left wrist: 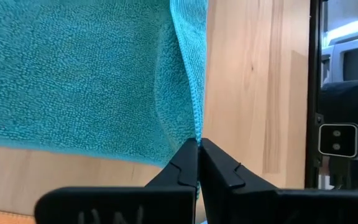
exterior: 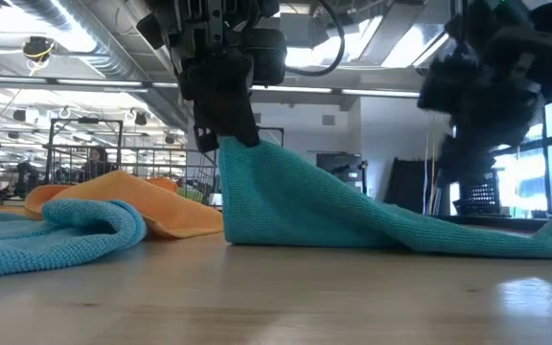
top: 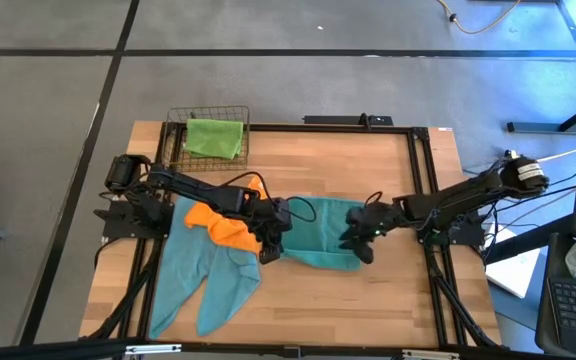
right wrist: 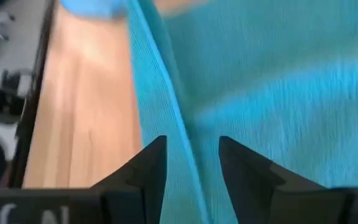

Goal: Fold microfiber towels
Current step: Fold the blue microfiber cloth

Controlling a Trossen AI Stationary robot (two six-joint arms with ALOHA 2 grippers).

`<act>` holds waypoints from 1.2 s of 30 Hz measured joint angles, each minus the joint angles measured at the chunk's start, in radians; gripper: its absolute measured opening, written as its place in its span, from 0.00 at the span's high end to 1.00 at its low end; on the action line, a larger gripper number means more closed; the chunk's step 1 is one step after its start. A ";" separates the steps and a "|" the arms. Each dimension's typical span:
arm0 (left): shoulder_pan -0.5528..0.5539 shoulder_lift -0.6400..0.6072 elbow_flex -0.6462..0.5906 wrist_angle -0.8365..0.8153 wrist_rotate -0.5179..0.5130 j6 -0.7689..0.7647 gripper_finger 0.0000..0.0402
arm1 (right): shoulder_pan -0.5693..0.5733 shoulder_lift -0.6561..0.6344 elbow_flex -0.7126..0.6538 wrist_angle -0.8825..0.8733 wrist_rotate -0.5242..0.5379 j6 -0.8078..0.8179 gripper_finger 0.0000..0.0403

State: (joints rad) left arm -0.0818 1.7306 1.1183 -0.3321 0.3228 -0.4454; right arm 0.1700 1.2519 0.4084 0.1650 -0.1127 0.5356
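Observation:
A teal towel [top: 323,235] lies mid-table, its left part raised into a peak [exterior: 242,153]. My left gripper [top: 273,240] is shut on that peak. My right gripper [top: 360,243] is open above the towel's right part; in its wrist view the fingers stand on either side of a towel edge [right wrist: 166,112]. An orange towel [top: 223,225] lies crumpled to the left, partly over a second teal towel [top: 203,280]. A lime green towel [top: 214,137] lies in the wire basket. My left gripper pinches the teal towel's hemmed edge [left wrist: 195,124] between its two fingertips, coming from above and pointing down. The held part is lifted off the table and the cloth slopes down from it, while the towel's right part [exterior: 506,240] lies flat on the table.
A wire basket [top: 178,120] stands at the table's far left. A black frame [top: 423,180] runs along the table's sides. Bare wood shows near the front edge [top: 368,310] and at the far middle [top: 318,160].

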 joint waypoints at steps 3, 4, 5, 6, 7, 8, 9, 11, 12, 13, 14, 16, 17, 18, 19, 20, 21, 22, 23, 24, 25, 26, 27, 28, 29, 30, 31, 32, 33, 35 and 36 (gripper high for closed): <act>0.000 0.000 0.000 0.000 -0.004 0.006 1.00 | -0.002 0.093 0.001 0.225 0.011 -0.048 0.63; 0.000 0.000 0.000 0.000 -0.009 0.007 1.00 | -0.003 0.131 0.005 0.295 -0.006 -0.067 0.63; 0.000 0.000 0.000 0.000 -0.011 0.009 1.00 | -0.003 0.168 0.014 0.342 -0.022 -0.080 0.63; 0.000 0.000 0.000 0.001 -0.014 0.009 1.00 | -0.002 0.202 0.030 0.366 -0.035 -0.093 0.63; 0.000 0.000 0.000 0.001 -0.018 0.010 1.00 | -0.002 0.235 0.052 0.371 -0.048 -0.097 0.63; 0.000 0.000 0.000 0.001 -0.018 0.010 1.00 | -0.002 0.272 0.076 0.373 -0.054 -0.097 0.63; 0.000 0.000 0.000 0.001 -0.018 0.010 1.00 | -0.003 0.310 0.099 0.375 -0.060 -0.095 0.63; 0.000 0.000 0.000 0.001 -0.018 0.010 1.00 | -0.008 0.385 0.144 0.371 -0.078 -0.077 0.63; 0.000 0.000 0.000 0.001 -0.019 0.010 1.00 | -0.009 0.423 0.170 0.371 -0.091 -0.065 0.63; 0.000 0.000 0.000 0.001 -0.020 0.010 1.00 | -0.010 0.455 0.193 0.372 -0.106 -0.050 0.63; -0.001 0.000 0.000 0.001 -0.025 0.007 1.00 | -0.012 0.481 0.212 0.372 -0.127 -0.045 0.63; -0.006 0.000 0.000 0.001 -0.027 0.003 1.00 | -0.017 0.522 0.244 0.372 -0.162 -0.029 0.63; -0.008 0.000 0.000 0.001 -0.028 0.001 1.00 | -0.021 0.533 0.254 0.371 -0.174 -0.019 0.63; -0.012 0.000 0.000 0.000 -0.028 -0.004 1.00 | -0.025 0.537 0.260 0.362 -0.186 -0.016 0.63; -0.015 0.000 0.000 -0.002 -0.028 -0.011 1.00 | -0.029 0.537 0.263 0.359 -0.202 -0.017 0.63; -0.019 0.000 0.000 -0.007 -0.028 -0.013 1.00 | -0.031 0.536 0.263 0.352 -0.216 -0.016 0.63; -0.022 0.000 0.000 -0.011 -0.028 -0.014 1.00 | -0.032 0.533 0.264 0.332 -0.239 -0.016 0.63; -0.026 0.000 0.000 -0.015 -0.028 -0.015 1.00 | -0.033 0.527 0.261 0.307 -0.272 -0.017 0.63; -0.029 0.000 0.000 -0.020 -0.029 -0.015 1.00 | -0.035 0.520 0.256 0.285 -0.312 -0.019 0.63; -0.031 0.000 0.000 -0.026 -0.031 -0.015 1.00 | -0.035 0.515 0.254 0.262 -0.351 -0.020 0.63; -0.034 0.001 0.000 -0.032 -0.033 -0.015 1.00 | -0.035 0.510 0.250 0.237 -0.391 -0.021 0.63; -0.036 0.001 0.000 -0.036 -0.034 -0.015 1.00 | -0.036 0.502 0.242 0.207 -0.435 -0.021 0.63; -0.036 0.001 0.000 -0.040 -0.035 -0.015 1.00 | -0.036 0.499 0.235 0.179 -0.475 -0.021 0.63; -0.037 0.001 0.000 -0.045 -0.042 -0.013 1.00 | -0.036 0.497 0.227 0.161 -0.509 -0.020 0.63; -0.037 0.001 0.000 -0.050 -0.046 -0.009 1.00 | -0.036 0.490 0.216 0.139 -0.541 -0.021 0.63; -0.037 0.001 -0.001 -0.052 -0.048 -0.003 1.00 | -0.036 0.482 0.205 0.121 -0.573 -0.021 0.63; -0.037 0.001 -0.001 -0.053 -0.049 0.004 1.00 | -0.036 0.476 0.199 0.110 -0.594 -0.024 0.63; -0.037 0.001 -0.001 -0.055 -0.050 0.008 1.00 | -0.036 0.466 0.190 0.097 -0.608 -0.023 0.63; -0.037 0.001 -0.001 -0.059 -0.050 0.009 1.00 | -0.036 0.453 0.177 0.080 -0.623 -0.024 0.63; -0.036 0.001 -0.001 -0.062 -0.055 0.014 1.00 | -0.036 0.420 0.152 0.051 -0.626 -0.023 0.63; -0.036 0.001 -0.001 -0.066 -0.056 0.017 1.00 | -0.036 0.404 0.141 0.037 -0.622 -0.023 0.63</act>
State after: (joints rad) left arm -0.1177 1.7313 1.1175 -0.3977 0.2668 -0.4283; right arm 0.1337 1.6559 0.5491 0.2024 -0.7346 0.5121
